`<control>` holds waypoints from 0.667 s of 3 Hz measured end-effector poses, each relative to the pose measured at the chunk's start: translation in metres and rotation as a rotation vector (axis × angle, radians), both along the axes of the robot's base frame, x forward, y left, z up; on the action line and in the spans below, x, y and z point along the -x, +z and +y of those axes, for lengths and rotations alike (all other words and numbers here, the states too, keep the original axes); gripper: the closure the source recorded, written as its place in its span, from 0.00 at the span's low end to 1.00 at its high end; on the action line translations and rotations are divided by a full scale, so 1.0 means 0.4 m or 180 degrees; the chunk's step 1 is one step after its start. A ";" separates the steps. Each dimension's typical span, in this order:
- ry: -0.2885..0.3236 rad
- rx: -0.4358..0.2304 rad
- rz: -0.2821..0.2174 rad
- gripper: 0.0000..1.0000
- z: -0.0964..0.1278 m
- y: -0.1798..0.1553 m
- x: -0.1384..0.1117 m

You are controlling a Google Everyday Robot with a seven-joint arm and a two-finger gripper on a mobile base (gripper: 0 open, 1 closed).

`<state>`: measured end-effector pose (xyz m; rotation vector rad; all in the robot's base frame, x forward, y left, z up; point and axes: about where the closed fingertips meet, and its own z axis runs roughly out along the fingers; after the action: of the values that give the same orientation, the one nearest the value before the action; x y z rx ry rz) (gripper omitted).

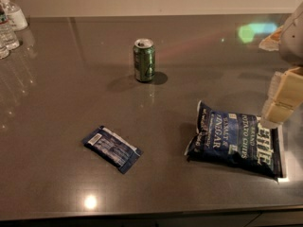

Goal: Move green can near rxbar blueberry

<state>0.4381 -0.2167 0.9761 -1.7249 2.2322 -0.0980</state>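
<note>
The green can point(144, 60) stands upright on the dark grey table point(61, 93), at the middle back. The rxbar blueberry point(111, 148), a flat dark blue wrapper with white patches, lies on the table at the front left, well apart from the can. My gripper point(283, 100) is at the right edge of the view, above the right end of the big blue chip bag, far from the can and the bar. It holds nothing that I can see.
A large puffy blue chip bag point(234, 139) with white lettering lies at the front right. Clear plastic bottles point(9, 20) stand at the back left corner. The table's front edge runs along the bottom of the view.
</note>
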 end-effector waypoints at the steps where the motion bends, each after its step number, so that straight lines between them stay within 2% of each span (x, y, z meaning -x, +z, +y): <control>1: 0.0000 0.0000 -0.0001 0.00 0.000 0.000 0.000; 2: -0.0002 -0.0029 0.0030 0.00 0.001 -0.002 -0.014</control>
<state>0.4437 -0.2163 0.9754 -1.7235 2.2363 -0.0799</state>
